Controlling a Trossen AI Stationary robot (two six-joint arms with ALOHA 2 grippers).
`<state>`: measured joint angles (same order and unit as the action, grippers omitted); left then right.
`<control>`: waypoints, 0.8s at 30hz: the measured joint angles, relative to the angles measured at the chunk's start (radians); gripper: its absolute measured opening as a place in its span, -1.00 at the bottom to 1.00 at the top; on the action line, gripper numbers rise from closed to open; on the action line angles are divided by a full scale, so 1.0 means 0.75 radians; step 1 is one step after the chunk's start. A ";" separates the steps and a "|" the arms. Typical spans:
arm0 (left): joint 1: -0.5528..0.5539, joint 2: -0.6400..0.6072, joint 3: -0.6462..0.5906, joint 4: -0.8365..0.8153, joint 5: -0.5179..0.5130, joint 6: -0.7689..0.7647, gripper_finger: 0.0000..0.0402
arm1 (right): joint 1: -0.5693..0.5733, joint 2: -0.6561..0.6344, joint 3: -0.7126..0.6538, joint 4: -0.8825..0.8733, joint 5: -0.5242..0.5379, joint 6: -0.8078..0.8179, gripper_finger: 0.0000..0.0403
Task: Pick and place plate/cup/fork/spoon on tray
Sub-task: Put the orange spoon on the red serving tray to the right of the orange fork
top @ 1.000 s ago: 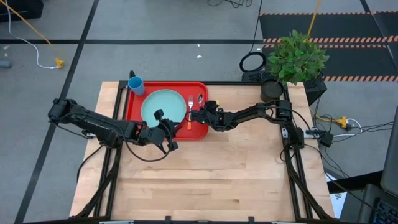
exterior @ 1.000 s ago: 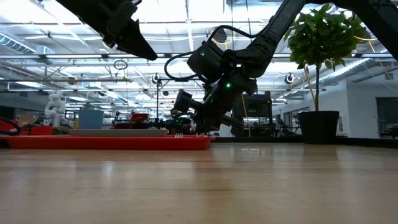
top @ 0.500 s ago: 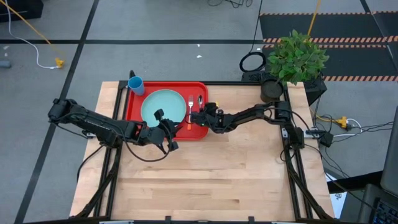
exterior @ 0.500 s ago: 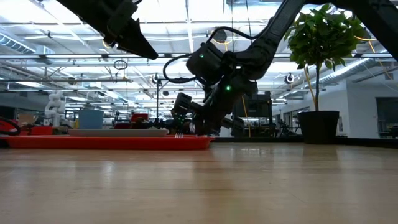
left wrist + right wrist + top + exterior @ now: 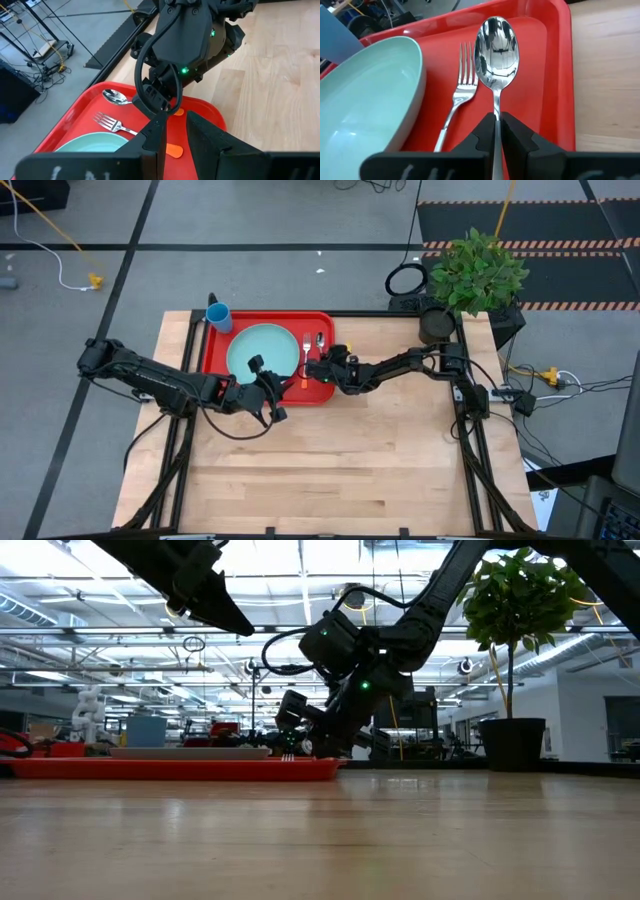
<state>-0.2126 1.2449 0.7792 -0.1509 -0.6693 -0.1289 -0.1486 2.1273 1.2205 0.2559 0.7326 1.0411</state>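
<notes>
At the tray's (image 5: 214, 351) far left corner, the cup (image 5: 219, 317) stands against the rim. Beside it the plate (image 5: 262, 348) fills the tray's middle. The left tool (image 5: 272, 393), fingers narrowly parted, hangs empty over the near edge. Right of the fork (image 5: 460, 90), the right tool (image 5: 496, 131) pinches the spoon (image 5: 496, 46); bare wooden surface (image 5: 350, 460) lies nearer.

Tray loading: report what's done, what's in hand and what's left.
Done: plate and fork lie on the tray. In hand: right gripper is shut on the spoon, low over the tray beside the fork. Left: the cup stands at the tray's corner. Left gripper waits nearby.
</notes>
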 joint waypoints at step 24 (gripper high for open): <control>0.000 0.000 0.000 -0.002 0.010 0.003 -0.62 | 0.001 -0.001 0.000 0.022 -0.003 -0.085 -0.49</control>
<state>-0.2123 1.2449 0.7792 -0.1520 -0.6621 -0.1265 -0.1482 2.1269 1.2205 0.2727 0.7303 0.9772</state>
